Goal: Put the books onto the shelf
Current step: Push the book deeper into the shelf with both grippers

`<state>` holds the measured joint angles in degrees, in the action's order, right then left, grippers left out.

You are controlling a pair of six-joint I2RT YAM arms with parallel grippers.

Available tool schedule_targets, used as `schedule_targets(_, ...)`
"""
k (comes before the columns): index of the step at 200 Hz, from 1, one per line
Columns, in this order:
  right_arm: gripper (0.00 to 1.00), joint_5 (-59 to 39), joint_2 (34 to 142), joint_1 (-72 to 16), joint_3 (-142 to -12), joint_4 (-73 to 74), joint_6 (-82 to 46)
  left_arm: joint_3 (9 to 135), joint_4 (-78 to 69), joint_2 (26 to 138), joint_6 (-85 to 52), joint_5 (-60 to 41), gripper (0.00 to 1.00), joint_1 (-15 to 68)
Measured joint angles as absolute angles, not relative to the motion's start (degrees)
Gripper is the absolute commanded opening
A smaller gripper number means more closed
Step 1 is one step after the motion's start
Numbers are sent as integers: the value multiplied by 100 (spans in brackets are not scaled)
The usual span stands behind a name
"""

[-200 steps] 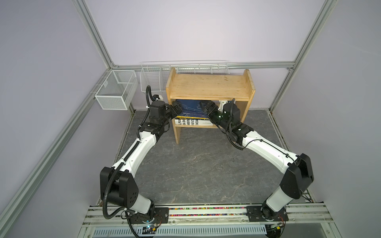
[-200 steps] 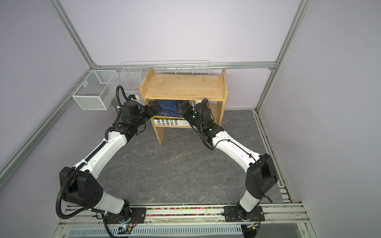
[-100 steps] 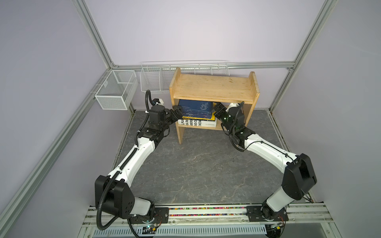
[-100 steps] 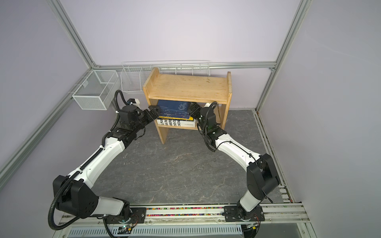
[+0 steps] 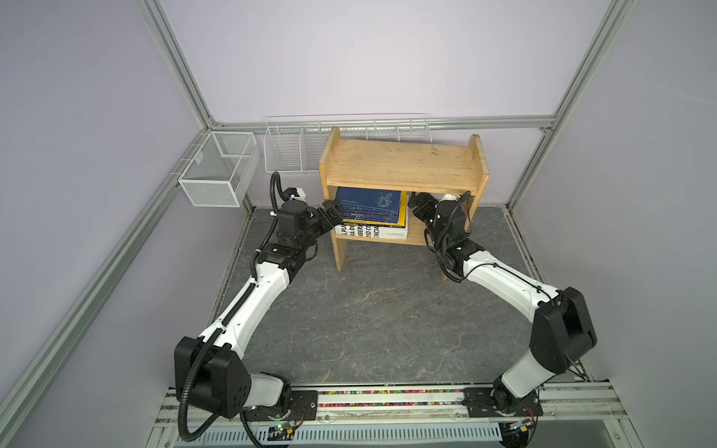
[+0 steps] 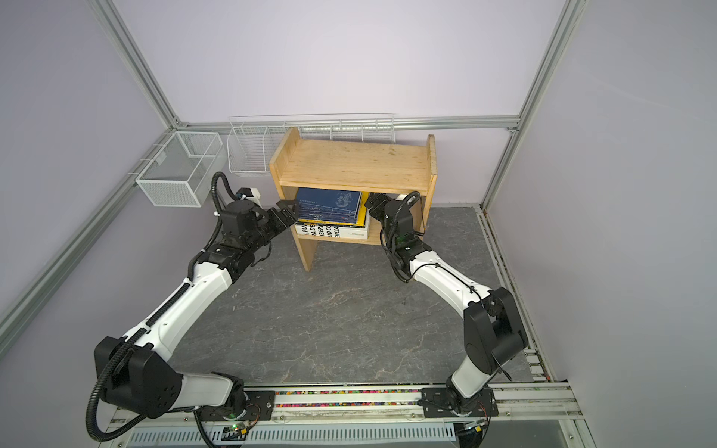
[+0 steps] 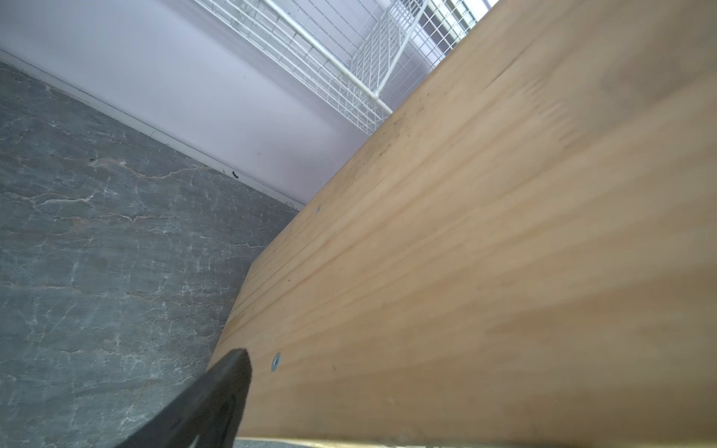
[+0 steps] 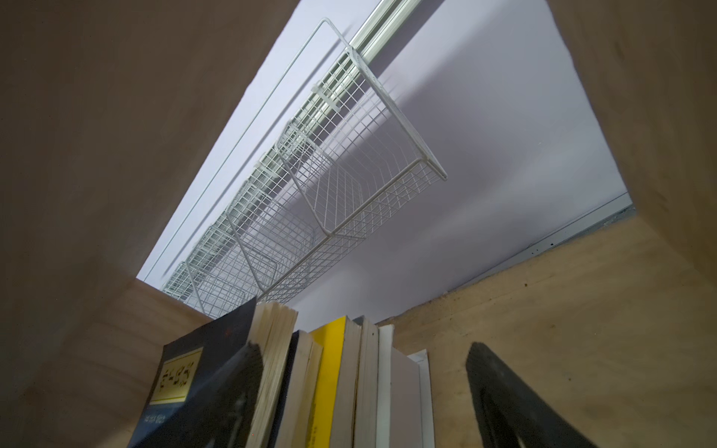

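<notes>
The books [image 5: 368, 205] [image 6: 329, 205] lie flat in one stack on the lower tier of the pine shelf [image 5: 399, 165] [image 6: 349, 163], navy on top, yellow below, and a thick white one [image 5: 372, 231] at the bottom. My right gripper [image 5: 414, 205] [image 8: 364, 349] is open inside that tier at the stack's right end. Both its fingers [image 8: 232, 388] stand clear of the stack. My left gripper [image 5: 333, 214] [image 6: 288, 214] is open at the left side panel's front edge. One of its fingers [image 7: 229, 372] shows outside the panel [image 7: 465, 252]; the other is hidden.
Two white wire baskets [image 5: 219, 170] [image 5: 287, 149] hang on the frame to the left of and behind the shelf. Grey stone-patterned floor [image 5: 368, 310] stretches between the shelf and the arms' base rail [image 5: 388, 399]. Metal frame posts stand at the back corners.
My right gripper moved to the right, and the stack kept its place in the lower tier. The shelf slid a little to the right. Over the last half second almost nothing moved.
</notes>
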<state>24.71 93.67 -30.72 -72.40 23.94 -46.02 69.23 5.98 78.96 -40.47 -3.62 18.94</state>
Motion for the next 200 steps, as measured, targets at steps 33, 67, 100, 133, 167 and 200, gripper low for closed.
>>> schedule_targets(33, 84, 2058, 9367, -3041, -7181, 2580, -4609, 6923, 342, 7896, -4014, -569, 96, 1870)
schedule_targets(67, 83, 1468, 9393, -3006, -7223, 2600, -4709, 6925, 242, 7896, -3979, -703, 96, 1870)
schedule_targets(100, 81, 1031, 9612, -3002, -7452, 2620, -4735, 6954, 200, 7924, -3907, -825, 96, 1870)
schedule_targets(133, 70, 742, 9703, -3009, -7485, 2786, -4729, 6956, 202, 7964, -3850, -888, 96, 1870)
schedule_targets(167, 45, 609, 9743, -3009, -7489, 2873, -4657, 6956, 202, 8018, -3833, -904, 96, 1870)
schedule_targets(200, 36, 587, 9743, -3009, -7509, 2779, -4536, 6956, 202, 8053, -3833, -904, 96, 1870)
